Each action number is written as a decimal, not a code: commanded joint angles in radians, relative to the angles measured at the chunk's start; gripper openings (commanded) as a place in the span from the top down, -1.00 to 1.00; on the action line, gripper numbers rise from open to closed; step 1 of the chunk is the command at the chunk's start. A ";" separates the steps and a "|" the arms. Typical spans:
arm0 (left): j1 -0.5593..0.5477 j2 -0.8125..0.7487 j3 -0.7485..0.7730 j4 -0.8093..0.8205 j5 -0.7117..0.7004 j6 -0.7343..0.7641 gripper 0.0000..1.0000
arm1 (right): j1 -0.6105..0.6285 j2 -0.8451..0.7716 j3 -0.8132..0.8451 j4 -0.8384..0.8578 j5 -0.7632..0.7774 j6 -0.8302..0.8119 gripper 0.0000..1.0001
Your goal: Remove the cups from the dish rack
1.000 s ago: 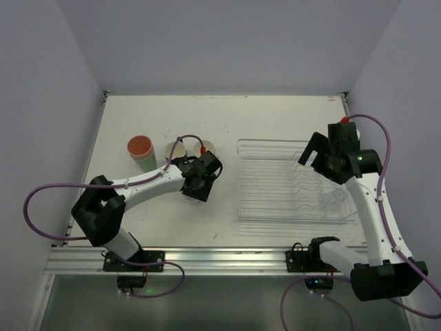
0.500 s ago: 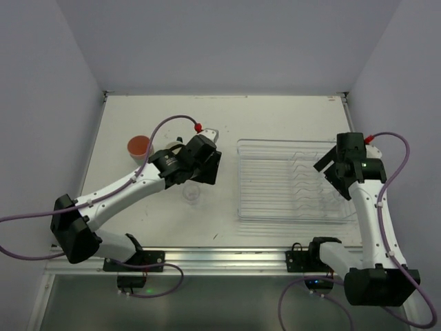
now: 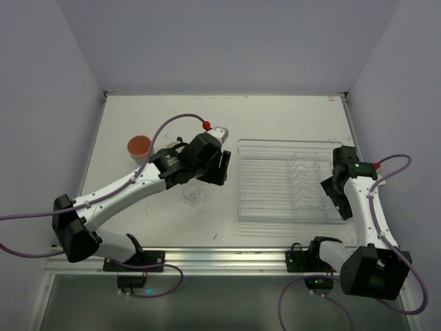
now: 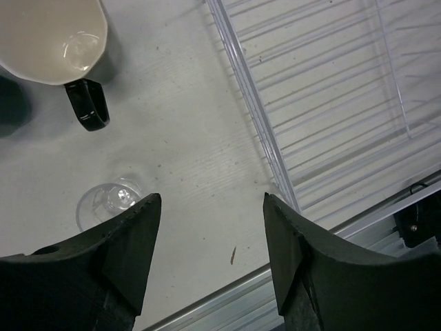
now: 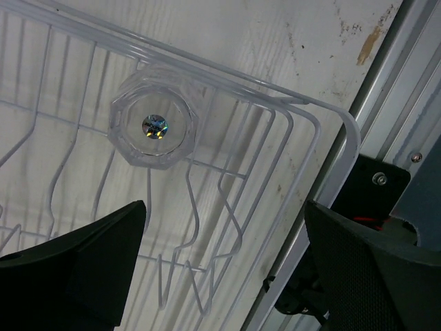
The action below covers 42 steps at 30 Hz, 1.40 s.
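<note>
Rack [image 3: 269, 183], clear ribbed plastic, lies on the white surface [image 3: 158, 117], right side. A faceted glass [image 5: 154, 126] stands inside one rounded corner. Left gripper [image 4: 210, 200] is part open and right gripper [image 5: 226, 207] wide open, both empty. A round glass [image 4: 109, 203] and black-handled mug [image 4: 58, 41] stand outside.

My overhead camera looked down from high at the near side, taking in the whole table [image 3: 275, 117]. The left wrist camera faced down at a slant, close in. It shared the near-left corner of the dish rack [image 4: 252, 103] and a clear glass [image 4: 110, 203] with the overhead. The right wrist camera sat closer still, over the rack's near-right corner.
</note>
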 commanded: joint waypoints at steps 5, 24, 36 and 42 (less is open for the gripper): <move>-0.065 0.033 0.049 -0.007 0.015 -0.044 -0.30 | -0.039 -0.031 -0.028 0.095 0.082 0.033 -0.98; -0.092 0.102 0.077 -0.010 0.000 -0.036 -0.31 | -0.122 0.177 -0.042 0.322 0.020 -0.082 -0.94; -0.092 0.142 0.066 0.013 0.012 -0.026 -0.32 | -0.122 0.208 -0.069 0.434 0.016 -0.133 0.08; -0.092 0.136 0.068 0.021 0.007 -0.029 -0.31 | -0.120 0.202 -0.042 0.403 0.033 -0.139 1.00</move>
